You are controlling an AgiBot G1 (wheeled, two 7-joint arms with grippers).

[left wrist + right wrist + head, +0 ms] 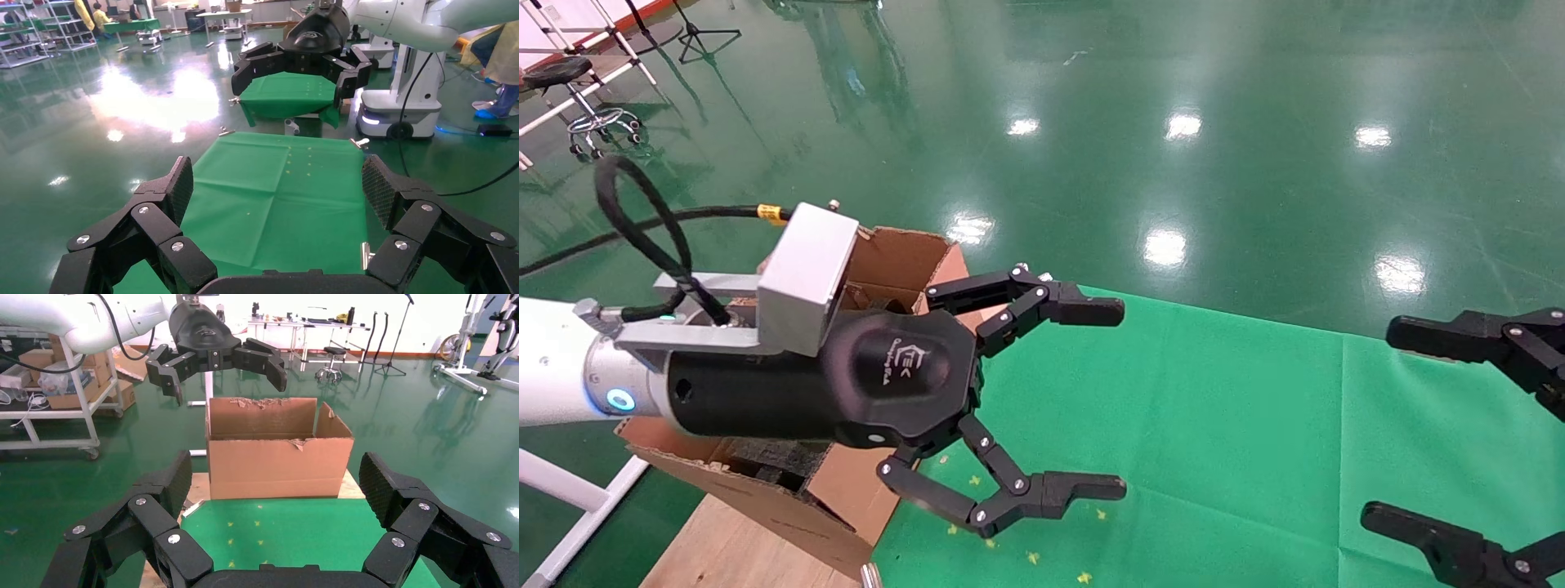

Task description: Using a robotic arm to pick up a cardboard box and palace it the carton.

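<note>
The carton (900, 263) stands on a wooden board at the left end of the green-clothed table (1222, 408), with black foam (774, 459) inside; the right wrist view shows its front wall and ragged flaps (275, 458). The robotic arm, my left one, hovers over the carton's near side. Its gripper (1121, 398) is open and empty and reaches out over the cloth (276, 184). It also shows above the carton in the right wrist view (225, 380). My right gripper (1381, 423) is open and empty at the table's right end (275, 478). The small cardboard box is out of view.
The wooden board (727, 547) juts past the cloth at the near left. Shiny green floor surrounds the table. A stool (560, 75) stands far left. Another robot base (398, 110) and a second green table (286, 98) stand beyond the right end.
</note>
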